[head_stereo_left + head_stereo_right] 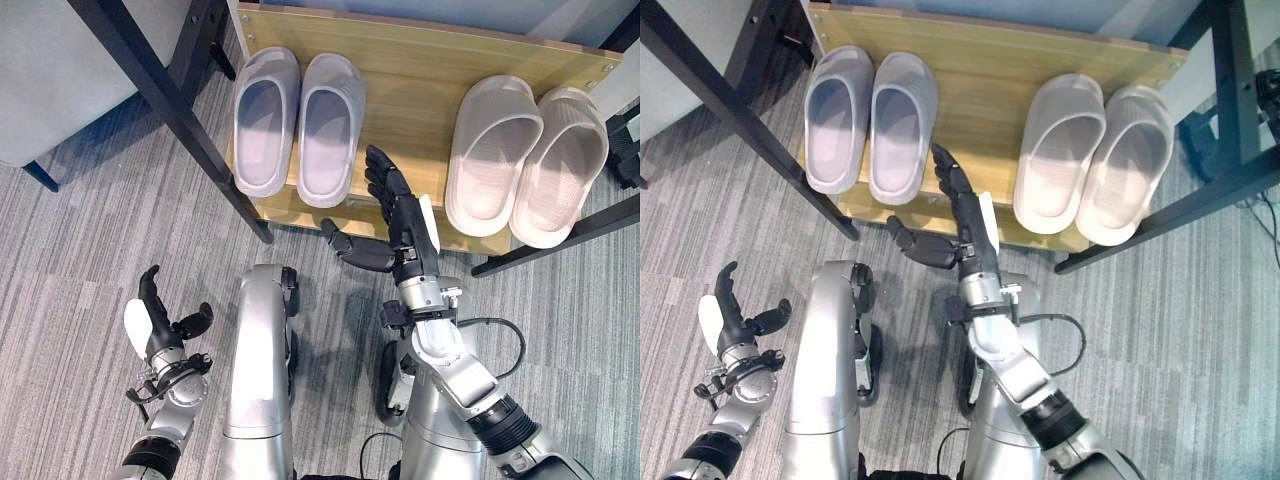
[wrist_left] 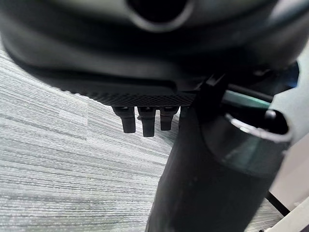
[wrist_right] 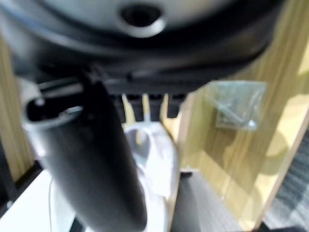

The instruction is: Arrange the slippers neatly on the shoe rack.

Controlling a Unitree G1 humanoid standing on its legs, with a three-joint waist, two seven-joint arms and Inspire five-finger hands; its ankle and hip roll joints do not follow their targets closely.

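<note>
Two pairs of slippers lie side by side on the wooden shoe rack shelf (image 1: 420,80). The grey pair (image 1: 297,125) is at the left, the pale pink pair (image 1: 527,160) at the right. My right hand (image 1: 400,215) hovers over the shelf's front edge between the two pairs, fingers straight and thumb spread, holding nothing. In the right wrist view the grey slipper (image 3: 154,154) shows past the fingers. My left hand (image 1: 165,320) is low at the left over the carpet, fingers relaxed and empty.
Black metal rack legs (image 1: 170,110) slant down the left of the shelf, and another bar (image 1: 570,235) crosses at the right front. Grey striped carpet (image 1: 80,260) covers the floor. A grey seat (image 1: 60,70) stands at the far left.
</note>
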